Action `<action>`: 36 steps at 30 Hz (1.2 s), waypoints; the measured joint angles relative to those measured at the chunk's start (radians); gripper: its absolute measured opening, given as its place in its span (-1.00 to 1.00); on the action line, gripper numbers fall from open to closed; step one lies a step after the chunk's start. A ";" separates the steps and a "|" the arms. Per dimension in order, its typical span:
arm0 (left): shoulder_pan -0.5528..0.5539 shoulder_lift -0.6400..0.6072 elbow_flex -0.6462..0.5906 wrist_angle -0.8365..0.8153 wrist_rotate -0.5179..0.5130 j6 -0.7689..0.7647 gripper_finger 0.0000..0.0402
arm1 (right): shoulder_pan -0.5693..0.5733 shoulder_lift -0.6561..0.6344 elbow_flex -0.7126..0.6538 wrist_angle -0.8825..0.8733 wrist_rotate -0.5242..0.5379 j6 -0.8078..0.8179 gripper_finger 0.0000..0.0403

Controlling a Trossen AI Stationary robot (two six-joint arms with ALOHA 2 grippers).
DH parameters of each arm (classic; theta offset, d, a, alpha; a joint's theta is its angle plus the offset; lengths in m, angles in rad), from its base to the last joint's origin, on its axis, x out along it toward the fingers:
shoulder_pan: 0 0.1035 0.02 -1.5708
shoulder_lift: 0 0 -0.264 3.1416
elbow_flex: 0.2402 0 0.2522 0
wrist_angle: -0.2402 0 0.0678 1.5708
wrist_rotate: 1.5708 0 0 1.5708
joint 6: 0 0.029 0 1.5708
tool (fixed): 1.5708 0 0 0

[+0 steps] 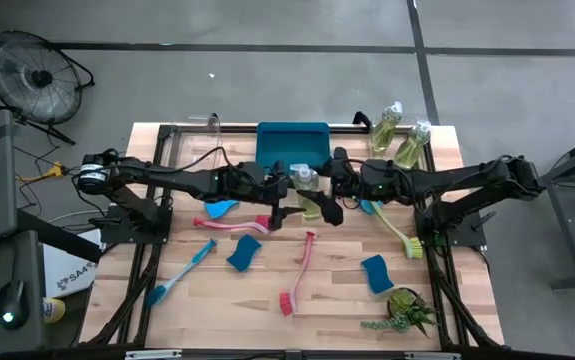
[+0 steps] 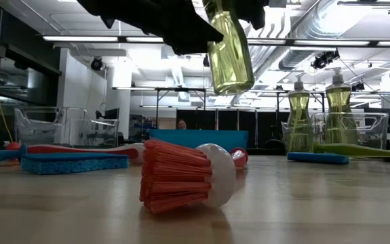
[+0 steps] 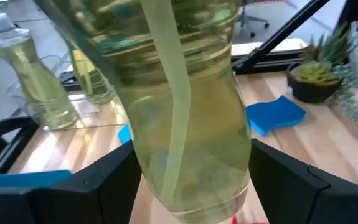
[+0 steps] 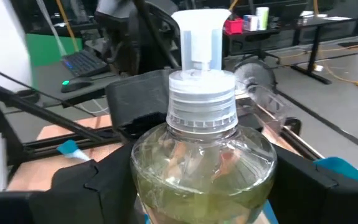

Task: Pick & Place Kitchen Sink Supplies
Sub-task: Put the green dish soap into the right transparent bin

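A clear bottle of yellow-green liquid (image 1: 310, 200) (image 2: 230, 57) hangs in the air over the table's middle, pump cap up. My right gripper (image 1: 333, 190) (image 4: 203, 186) is shut on it. My left gripper (image 1: 287, 196) (image 3: 191, 180) is open; its fingers stand close on either side of the bottle's lower body (image 3: 191, 137), and I cannot tell whether they touch it. Two more bottles (image 1: 392, 125) (image 1: 414, 145) stand at the back right. Brushes and blue sponges lie flat on the table. My right gripper pinches the bottle's rounded shoulder (image 4: 147, 168), just below the white pump cap (image 4: 200, 93), between its two fingers. The fingers come in about level from the table's right. The bottle is nearly upright and lifted clear of the table, its base (image 2: 232, 85) hanging free.
A blue tray (image 1: 292, 140) sits at the far middle and a clear bin (image 1: 192, 135) at the far left. Pink-red brushes (image 1: 232, 225) (image 1: 302, 270), a blue brush (image 1: 182, 270), a yellow-green brush (image 1: 397, 230), sponges (image 1: 247, 252) (image 1: 377, 273) and a small plant (image 1: 404, 310) lie around.
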 joint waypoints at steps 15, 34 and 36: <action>0.083 -0.123 0.002 -0.210 -0.040 0.056 0.34 | -0.001 -0.007 0.000 -0.005 0.176 0.001 0.37; 0.098 -0.358 0.001 -0.458 -0.324 0.273 0.34 | -0.033 -0.090 0.002 -0.143 0.625 0.020 0.36; 0.098 -0.379 0.001 -0.475 -0.361 0.308 0.34 | -0.033 -0.108 0.002 -0.199 0.712 0.064 0.36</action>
